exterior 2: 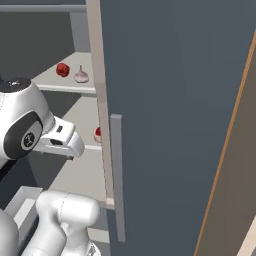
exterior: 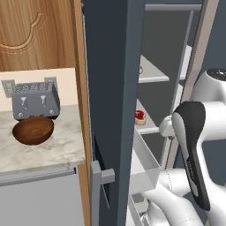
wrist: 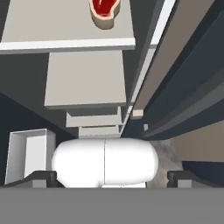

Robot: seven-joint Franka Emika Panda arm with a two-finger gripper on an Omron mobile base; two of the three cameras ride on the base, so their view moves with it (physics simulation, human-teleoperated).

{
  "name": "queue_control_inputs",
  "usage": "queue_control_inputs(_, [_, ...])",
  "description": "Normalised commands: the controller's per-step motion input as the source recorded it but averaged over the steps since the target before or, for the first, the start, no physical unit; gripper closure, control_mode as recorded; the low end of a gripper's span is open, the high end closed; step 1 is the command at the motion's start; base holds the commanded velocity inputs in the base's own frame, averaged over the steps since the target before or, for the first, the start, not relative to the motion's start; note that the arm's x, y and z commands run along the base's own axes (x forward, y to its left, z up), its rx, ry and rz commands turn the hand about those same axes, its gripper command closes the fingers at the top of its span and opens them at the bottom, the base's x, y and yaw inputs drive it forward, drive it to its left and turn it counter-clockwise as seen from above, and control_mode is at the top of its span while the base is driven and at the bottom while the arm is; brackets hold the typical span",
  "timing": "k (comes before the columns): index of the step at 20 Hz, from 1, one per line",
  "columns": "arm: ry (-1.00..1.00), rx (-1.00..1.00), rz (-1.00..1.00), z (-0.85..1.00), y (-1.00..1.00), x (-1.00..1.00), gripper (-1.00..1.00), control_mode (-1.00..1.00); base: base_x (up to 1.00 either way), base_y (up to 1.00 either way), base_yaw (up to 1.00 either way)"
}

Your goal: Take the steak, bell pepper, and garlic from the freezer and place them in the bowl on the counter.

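— Where's the steak (wrist: 104, 9)?
— At twelve o'clock in my hand view, flat on a freezer shelf (wrist: 65, 26). I'm holding the gripper (wrist: 112, 178) wide and empty, ready to straddle it.

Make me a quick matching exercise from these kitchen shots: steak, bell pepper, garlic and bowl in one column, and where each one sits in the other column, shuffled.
Things:
1. steak
2. bell pepper
3. garlic
4. bowl

Places:
A. on the counter, in front of the toaster
B. on the upper freezer shelf, the left one of the pair in the right base view
C. alone on the lower freezer shelf
D. on the upper freezer shelf, the right one of the pair in the right base view

Pairs: 1-C, 2-B, 3-D, 4-A
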Motion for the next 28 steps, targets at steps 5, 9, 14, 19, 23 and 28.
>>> queue_control_inputs(5, [0.0,0.0,0.0,0.0,0.0,0.0,-1.0,1.0,0.06,0.42,0.0])
queue_control_inputs(9, [0.0,0.0,0.0,0.0,0.0,0.0,-1.0,1.0,0.05,0.19,0.0])
queue_control_inputs(14, [0.0,0.0,0.0,0.0,0.0,0.0,-1.0,1.0,0.1,0.22,0.0])
queue_control_inputs(19, [0.0,0.0,0.0,0.0,0.0,0.0,-1.0,1.0,0.0,0.09,0.0])
queue_control_inputs(23, [0.0,0.0,0.0,0.0,0.0,0.0,-1.0,1.0,0.0,0.0,0.0])
queue_control_inputs(28, [0.0,0.0,0.0,0.0,0.0,0.0,-1.0,1.0,0.0,0.0,0.0])
